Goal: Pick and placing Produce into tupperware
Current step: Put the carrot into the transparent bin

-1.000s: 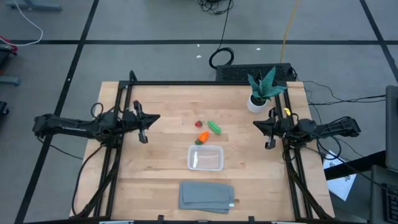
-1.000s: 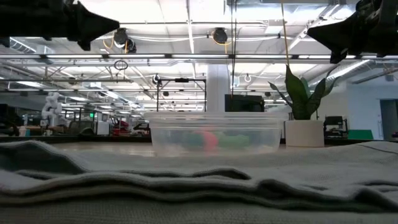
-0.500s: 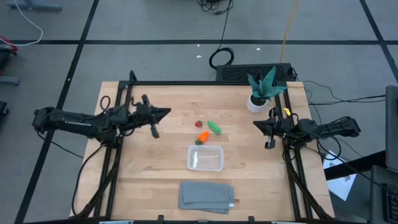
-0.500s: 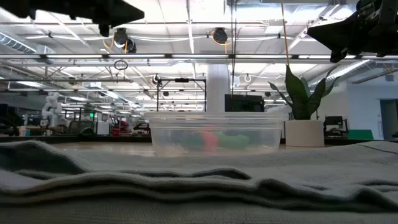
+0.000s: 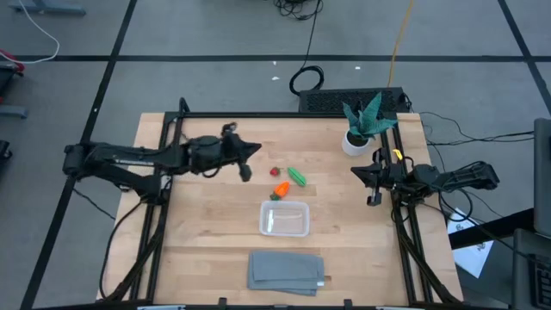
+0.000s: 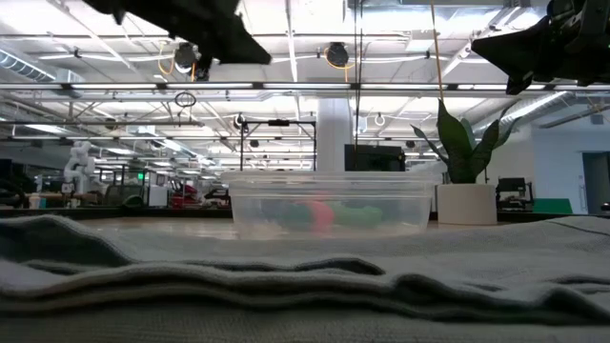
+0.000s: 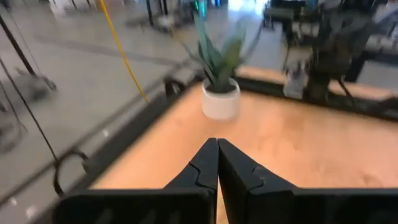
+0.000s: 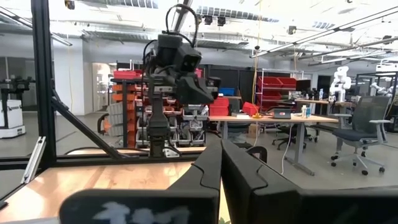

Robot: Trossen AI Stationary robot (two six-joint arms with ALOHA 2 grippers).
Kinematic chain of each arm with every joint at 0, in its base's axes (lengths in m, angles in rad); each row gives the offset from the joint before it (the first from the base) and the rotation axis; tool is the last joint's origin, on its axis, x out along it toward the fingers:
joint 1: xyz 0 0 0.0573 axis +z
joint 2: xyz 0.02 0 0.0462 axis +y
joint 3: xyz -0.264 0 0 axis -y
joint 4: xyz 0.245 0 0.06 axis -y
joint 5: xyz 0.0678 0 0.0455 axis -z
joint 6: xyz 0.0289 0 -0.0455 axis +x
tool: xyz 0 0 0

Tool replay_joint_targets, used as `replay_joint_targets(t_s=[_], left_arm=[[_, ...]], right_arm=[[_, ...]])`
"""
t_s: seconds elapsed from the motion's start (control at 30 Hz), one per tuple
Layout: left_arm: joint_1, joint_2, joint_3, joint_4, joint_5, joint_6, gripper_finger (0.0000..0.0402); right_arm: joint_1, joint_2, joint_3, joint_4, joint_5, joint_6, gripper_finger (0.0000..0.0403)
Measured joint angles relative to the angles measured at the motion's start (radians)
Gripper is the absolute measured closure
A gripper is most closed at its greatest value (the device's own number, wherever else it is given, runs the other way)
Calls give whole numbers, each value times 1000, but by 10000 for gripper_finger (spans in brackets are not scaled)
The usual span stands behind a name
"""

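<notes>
**Still on the Table: Produce Waits Beside an Empty Tupperware**

Carrot (image 5: 281, 189), green piece (image 5: 297, 176) and red piece (image 5: 275, 172) lie clustered just beyond the tupperware (image 5: 285, 218). My left gripper (image 5: 251, 148) hangs near them, fingers together; the right gripper (image 5: 357, 172) waits shut at the table's edge. Descending with jaws unopened, I judge, risks scattering the crowded pieces.

The wooden table (image 5: 207, 232) has free room on its left side. Between the left gripper (image 5: 255, 150) and the red piece (image 5: 275, 172) nothing stands. The potted plant (image 5: 362, 125) blocks the far right corner, the grey cloth (image 5: 287, 270) covers the near edge.
</notes>
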Motion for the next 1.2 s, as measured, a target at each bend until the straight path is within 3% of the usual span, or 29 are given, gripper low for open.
replay_joint_targets(t_s=[0.13, 0.27, 0.5, 0.67, 0.97, 1.2], left_arm=[[35, 110, 138, -190, 109, -47, 369], [52, 213, 260, -339, 147, -76, 315], [59, 346, 426, -464, 177, -128, 205], [57, 415, 495, -492, 227, -152, 152], [57, 551, 562, -628, 346, -195, 131], [29, 669, 638, -705, 351, -230, 130]], right_arm=[[0, 0, 0, -3, 0, 3, 403], [0, 0, 0, -8, 1, 28, 403], [0, 0, 0, -9, 2, 28, 403], [0, 0, 0, -8, 2, 27, 403], [0, 0, -1, -8, 3, 27, 403], [0, 0, -1, -7, 3, 27, 403]])
